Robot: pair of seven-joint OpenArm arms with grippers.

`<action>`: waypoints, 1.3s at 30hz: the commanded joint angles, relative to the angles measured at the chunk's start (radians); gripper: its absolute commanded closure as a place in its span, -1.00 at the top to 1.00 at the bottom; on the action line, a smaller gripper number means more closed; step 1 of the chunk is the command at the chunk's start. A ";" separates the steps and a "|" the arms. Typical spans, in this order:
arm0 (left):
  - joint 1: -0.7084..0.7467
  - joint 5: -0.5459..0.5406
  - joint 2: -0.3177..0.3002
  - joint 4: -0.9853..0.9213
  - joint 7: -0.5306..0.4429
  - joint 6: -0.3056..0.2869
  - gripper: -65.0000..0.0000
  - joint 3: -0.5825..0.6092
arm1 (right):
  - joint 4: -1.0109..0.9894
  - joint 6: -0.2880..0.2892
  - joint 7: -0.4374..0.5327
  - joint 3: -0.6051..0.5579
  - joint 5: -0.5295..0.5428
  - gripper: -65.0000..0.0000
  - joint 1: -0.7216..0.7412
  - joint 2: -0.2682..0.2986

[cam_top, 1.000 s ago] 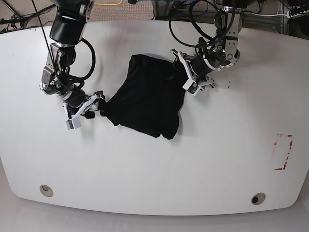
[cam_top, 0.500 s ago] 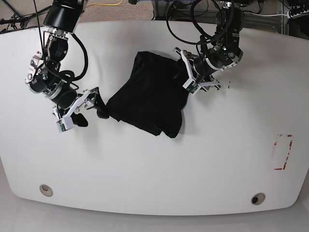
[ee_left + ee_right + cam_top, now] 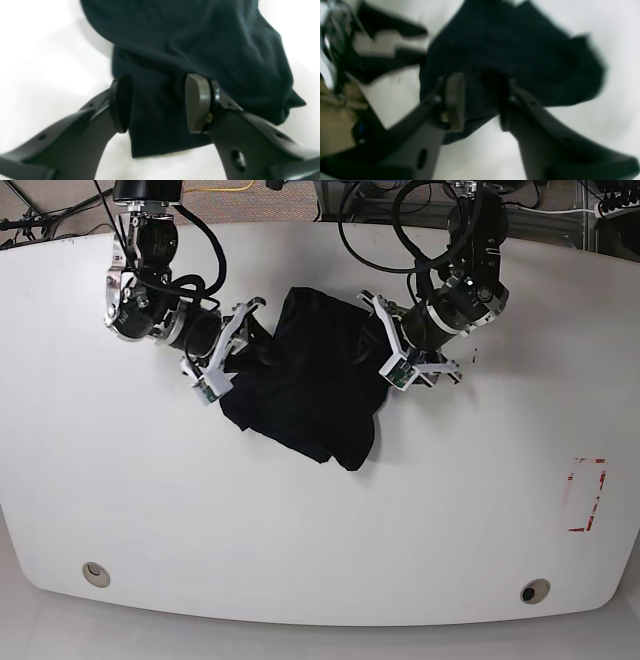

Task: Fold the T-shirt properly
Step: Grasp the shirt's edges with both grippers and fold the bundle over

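The black T-shirt (image 3: 315, 385) lies mostly flat, folded over itself, at the middle of the white table (image 3: 300, 520). My right gripper (image 3: 248, 345) is at the shirt's upper left edge. In the right wrist view its fingers (image 3: 455, 100) straddle a dark fold of the T-shirt (image 3: 510, 50), but the picture is blurred and I cannot make out a pinch. My left gripper (image 3: 380, 340) sits at the shirt's right edge. In the left wrist view its pads (image 3: 197, 102) stand apart, and a flat flap of the T-shirt (image 3: 200, 37) lies between and under them.
A red rectangular mark (image 3: 586, 495) is on the table at the right. Two round holes (image 3: 96, 573) (image 3: 534, 591) sit near the front edge. Black cables hang behind both arms at the table's back edge.
My right arm left the shirt's lower left corner, swung out to the left, then came up to the upper left edge. Its jaws narrowed. The left gripper stayed at the right edge.
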 commanded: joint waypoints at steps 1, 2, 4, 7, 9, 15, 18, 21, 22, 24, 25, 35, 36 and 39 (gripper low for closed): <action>-0.007 -0.016 0.005 0.031 -0.021 -0.004 -0.06 0.002 | -0.007 0.009 0.055 -0.054 0.034 -0.51 0.013 0.001; -0.007 -0.016 0.005 0.034 -0.021 -0.004 -0.06 0.002 | -0.017 0.009 0.064 -0.071 0.034 -0.50 0.013 0.001; -0.008 -0.016 0.005 0.048 -0.021 -0.004 -0.06 -0.001 | -0.051 0.009 0.089 -0.108 0.033 -0.48 0.013 0.002; -0.011 -0.016 0.005 0.062 -0.021 -0.004 -0.06 -0.001 | -0.117 0.009 0.138 -0.151 0.033 -0.48 0.013 0.007; -0.022 -0.016 0.005 0.073 -0.021 -0.004 -0.06 -0.001 | -0.157 0.009 0.172 -0.174 0.031 -0.47 0.016 0.007; -0.085 -0.015 0.005 0.068 -0.021 0.002 -0.06 -0.004 | -0.298 0.009 0.298 -0.273 0.031 -0.47 0.024 0.051; -0.129 -0.012 0.010 0.050 -0.021 0.006 -0.06 -0.001 | -0.334 0.009 0.344 -0.313 0.031 -0.47 0.024 0.068; -0.174 -0.007 0.036 0.004 -0.021 0.040 -0.06 0.002 | -0.346 0.009 0.362 -0.342 0.031 -0.47 0.022 0.082; -0.197 -0.006 0.049 -0.025 -0.021 0.058 -0.05 0.002 | -0.347 0.009 0.365 -0.356 0.031 -0.47 0.022 0.088; -0.238 -0.006 0.068 -0.094 -0.021 0.097 -0.05 0.004 | -0.347 0.009 0.367 -0.376 0.031 -0.47 0.022 0.091; -0.257 -0.006 0.075 -0.127 -0.021 0.108 -0.05 0.004 | -0.347 0.009 0.368 -0.382 0.031 -0.47 0.022 0.094; -0.441 -0.009 0.112 -0.463 -0.057 0.131 -0.06 0.047 | -0.344 0.009 0.368 -0.399 0.031 -0.47 0.014 0.094; -0.449 -0.009 0.122 -0.486 -0.074 0.135 -0.06 0.047 | -0.344 0.009 0.368 -0.399 0.031 -0.47 0.014 0.094; -0.475 -0.007 0.135 -0.552 -0.149 0.198 -0.05 0.045 | -0.344 0.009 0.367 -0.399 0.031 -0.47 0.013 0.096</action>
